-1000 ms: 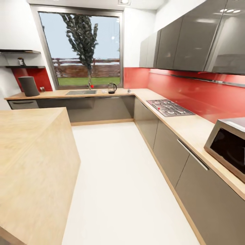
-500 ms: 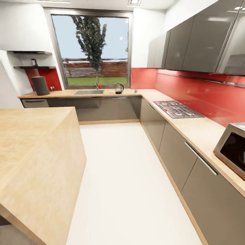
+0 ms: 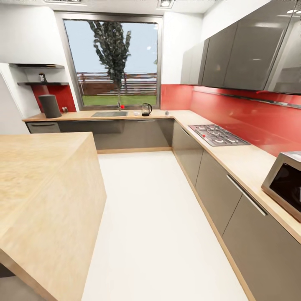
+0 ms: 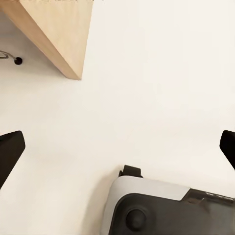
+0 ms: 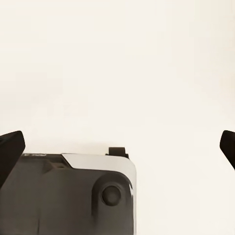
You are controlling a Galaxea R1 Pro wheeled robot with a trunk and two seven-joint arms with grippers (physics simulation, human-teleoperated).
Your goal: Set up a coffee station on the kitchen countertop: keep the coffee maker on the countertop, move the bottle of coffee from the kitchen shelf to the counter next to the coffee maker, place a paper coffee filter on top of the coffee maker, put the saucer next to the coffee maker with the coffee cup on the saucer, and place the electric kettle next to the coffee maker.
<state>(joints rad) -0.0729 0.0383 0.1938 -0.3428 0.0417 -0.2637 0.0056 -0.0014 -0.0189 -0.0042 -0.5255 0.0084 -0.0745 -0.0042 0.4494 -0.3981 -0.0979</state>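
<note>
White flooring (image 3: 154, 217) ran down the middle of the kitchen as seen from my head camera, with a pale wood island (image 3: 42, 179) at my left and a long countertop (image 3: 234, 156) along the red backsplash at my right. On the far counter under the window (image 3: 112, 62), the electric kettle (image 3: 146, 109) stood just beside the sink (image 3: 109, 113), with a small pale object I could not identify (image 3: 167, 113) a little further along. A dark cylindrical appliance (image 3: 50, 105) sat at the counter's far left end, below two wall shelves (image 3: 42, 83) where a small dark item (image 3: 42, 77), possibly the bottle of coffee, rested. A gas hob (image 3: 218, 134) and a microwave (image 3: 285, 182) occupied the right-hand run.

From my left wrist camera, my left gripper (image 4: 117, 149) hung over the floor with its fingertips (image 4: 10, 149) spread wide and nothing between them; a corner of the island (image 4: 58, 34) and part of my base (image 4: 166, 208) lay below.

From my right wrist camera, my right gripper (image 5: 117, 147) was likewise spread apart and empty, above plain floor and my base (image 5: 68, 196).
</note>
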